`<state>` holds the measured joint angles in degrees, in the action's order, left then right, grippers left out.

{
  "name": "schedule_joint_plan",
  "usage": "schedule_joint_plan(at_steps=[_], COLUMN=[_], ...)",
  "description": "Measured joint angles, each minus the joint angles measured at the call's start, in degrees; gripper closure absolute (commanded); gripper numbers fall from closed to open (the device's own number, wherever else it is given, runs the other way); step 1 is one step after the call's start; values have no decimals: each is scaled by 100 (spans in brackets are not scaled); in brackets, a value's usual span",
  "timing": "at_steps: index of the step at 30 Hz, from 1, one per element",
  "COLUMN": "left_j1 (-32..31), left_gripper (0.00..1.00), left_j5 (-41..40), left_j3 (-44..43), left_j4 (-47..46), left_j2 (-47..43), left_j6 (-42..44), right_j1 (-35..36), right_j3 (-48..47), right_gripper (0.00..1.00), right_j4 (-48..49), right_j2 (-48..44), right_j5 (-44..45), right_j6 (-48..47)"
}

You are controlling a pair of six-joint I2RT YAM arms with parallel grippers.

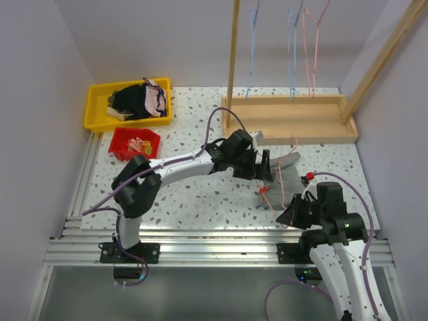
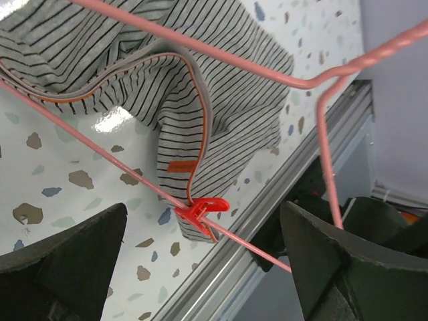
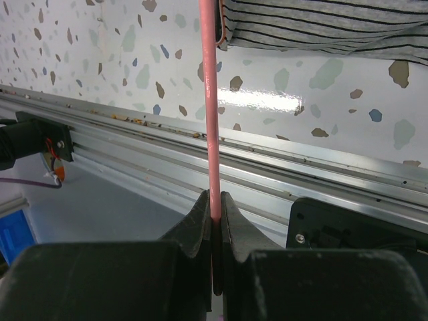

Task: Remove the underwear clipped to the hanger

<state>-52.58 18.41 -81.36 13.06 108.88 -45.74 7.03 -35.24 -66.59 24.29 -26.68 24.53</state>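
From above, the grey striped brief lies flat on the table inside the pink hanger, its long axis slanting from the far right down to the near left, where a red clip pins it. The left gripper hovers just left of the hanger and the right gripper sits at its near end. The pale pink brief rests on a black heap in a yellow bin, well left of the hanger. In the left wrist view, the left gripper gapes wide and holds nothing; the clip bites the brief's corner onto the hanger's lower wire. In the right wrist view, the right gripper is pinched tight on the hanger, with the brief beyond it.
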Motion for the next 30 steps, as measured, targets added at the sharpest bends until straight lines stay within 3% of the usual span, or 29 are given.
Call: schedule_joint_plan(at_steps=[4,13,22,25,26,29,30], left_j1=[-199,-413,-498,-511,-520,-518,-511], left_gripper=[1,29,30,41,53,74,74], left_j5=[-188,-262,-262,-269,-273,-326,-343], left_j3=[-455,-817,-866,-866,-866,-863,-861], left_j4=[551,824,916,918,929,1012,1045], left_j2=[492,756,955,955,955,955,955], left_j6=[212,337,341,339,348,378,365], right_j1=[0,0,0,0,0,0,0], right_j3=[0,0,0,0,0,0,0], right_gripper=[100,100,100,100,100,100,100], right_j4=[0,0,-2,0,0,-2,-2], right_j2=[0,0,0,0,0,-11,-13], right_j5=[2,2,7,4,4,11,9], right_j6=[0,-2,-2,-2,-2,-2,-2])
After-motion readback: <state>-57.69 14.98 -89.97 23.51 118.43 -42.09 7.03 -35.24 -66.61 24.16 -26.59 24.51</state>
